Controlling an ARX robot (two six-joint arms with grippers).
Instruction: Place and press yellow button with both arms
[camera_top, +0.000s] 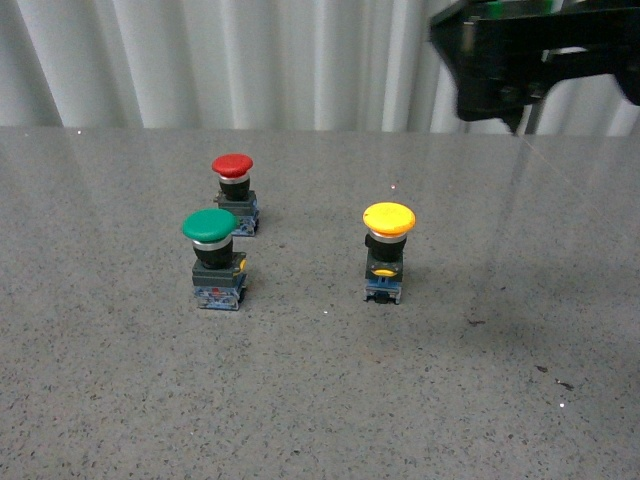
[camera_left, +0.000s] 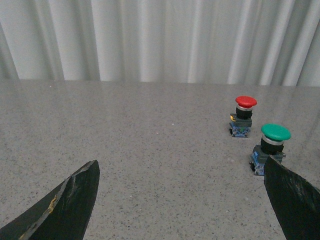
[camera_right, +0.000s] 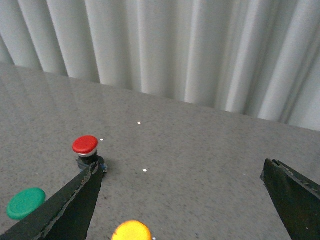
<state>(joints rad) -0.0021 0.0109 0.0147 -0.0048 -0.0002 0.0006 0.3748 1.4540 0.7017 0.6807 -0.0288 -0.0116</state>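
— How do the left fingers (camera_left: 70, 205) stand?

— Wide apart, with bare counter (camera_top: 300, 400) between the two black tips. Only the tips show in the left wrist view; the rest is cut off by the picture's edge. They hold nothing.

— And the right fingers (camera_right: 75, 210)?

— Also spread wide and holding nothing. In the right wrist view they hang above the counter, and again only the tips show.

— Where is the yellow button (camera_top: 388, 250)?

— Upright on the counter in the front view, to the right of the other two switches and well apart from them, with nothing touching it. In the right wrist view only the top of its yellow cap shows between the fingers, cut off at the edge; the neck and base are out of the picture.

— What else is partly hidden?

— The green button (camera_top: 212, 255) stands nearer the camera than the red button (camera_top: 234, 190), just beside it. In the left wrist view one finger covers a corner of the green button's base. In the right wrist view a finger hides part of the red button's base and all of the green one below its cap.

— The arms?

— The front view shows only the right arm (camera_top: 520, 60), a dark bulk at the top right, cropped, before the pale curtain (camera_top: 200, 60). Its fingers cannot be made out there.
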